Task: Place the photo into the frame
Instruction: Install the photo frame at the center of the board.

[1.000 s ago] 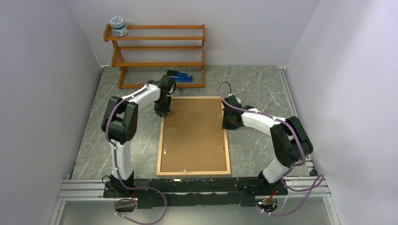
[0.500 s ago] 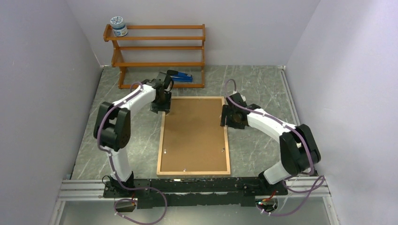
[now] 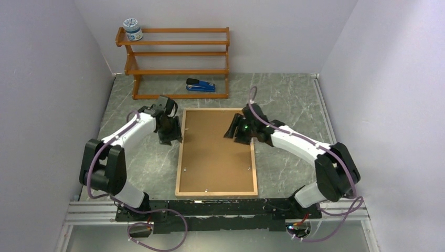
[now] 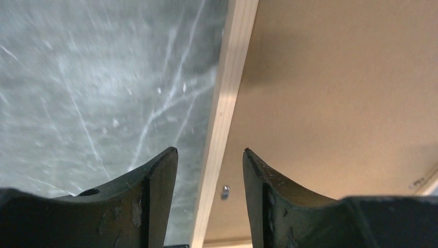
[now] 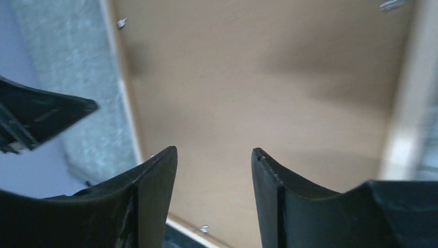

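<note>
The frame (image 3: 179, 173) lies face down in the middle of the table, thin light wood moulding around a flat brown backing board (image 3: 218, 157). The photo is not in view. My left gripper (image 3: 171, 137) is open and empty, just above the frame's left rail near its far end. In the left wrist view the rail (image 4: 223, 113) runs between my open gripper (image 4: 210, 151). My right gripper (image 3: 232, 132) is open and empty over the far right part of the board. The right wrist view shows the board (image 5: 258, 88) under my open gripper (image 5: 214, 150).
An orange-brown shelf rack (image 3: 176, 58) stands at the far wall with a white jar (image 3: 132, 29) on its top left. A blue stapler (image 3: 201, 85) lies inside the rack's base. Small metal tabs (image 4: 225, 191) sit along the board's edges. Walls close both sides.
My left gripper has moved from the frame's far left corner leftward and nearer along the left rail. My right gripper has moved from the right rail leftward over the board.
</note>
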Controlling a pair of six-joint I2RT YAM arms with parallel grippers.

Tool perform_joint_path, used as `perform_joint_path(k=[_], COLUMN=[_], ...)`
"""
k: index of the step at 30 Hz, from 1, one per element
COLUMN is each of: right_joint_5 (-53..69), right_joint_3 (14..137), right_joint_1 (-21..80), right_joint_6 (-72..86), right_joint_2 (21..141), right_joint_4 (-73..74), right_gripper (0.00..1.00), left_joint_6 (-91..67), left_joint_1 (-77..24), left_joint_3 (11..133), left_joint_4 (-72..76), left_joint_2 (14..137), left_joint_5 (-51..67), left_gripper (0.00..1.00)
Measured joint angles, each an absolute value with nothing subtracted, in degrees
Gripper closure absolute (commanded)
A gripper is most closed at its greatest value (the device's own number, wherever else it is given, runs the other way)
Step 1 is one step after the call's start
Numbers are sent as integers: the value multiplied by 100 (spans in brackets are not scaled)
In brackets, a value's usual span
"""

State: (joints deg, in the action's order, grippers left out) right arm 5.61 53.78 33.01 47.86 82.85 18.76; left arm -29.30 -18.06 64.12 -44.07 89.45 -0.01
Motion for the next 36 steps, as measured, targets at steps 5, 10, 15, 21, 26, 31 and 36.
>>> perform_joint_path(k=[5,10,15,21,26,31,36], right_joint_5=[1035,1273,1409,1441,1367,1328,1227], right_joint_3=[5360,5365,5522,5819,6265,6429,6423], right_joint_1=[4180,5035,5614,5787,5898,6010,6060], right_joint_6=[5850,6589,6987,7279,7325,7360,7463], right_joint_2=[9021,9765,10379,10906,11268,11406,11413], right_joint_4=[996,454,-32,-416,-467,-471,-528], right_gripper=[60,66,77,83,85,85,85], left_joint_6=[-3356,-3610,-3778,-3872,-4021,-4200,-4324], left_joint_1=[-1761,-1761,-1761,-1761,-1850,-1959,-1988], left_joint_3=[5415,4748,4473,4239,4073,3811,3717], left_joint_4=[-4261,-4182,-4217,-4274,-4244,-4152,-4051], left_joint_2=[8318,7728,7432,7422,7450,7446,7354], left_joint_5=[587,1026,1127,1186,1151,1140,1170], left_gripper=[56,69,77,77,79,87,92])
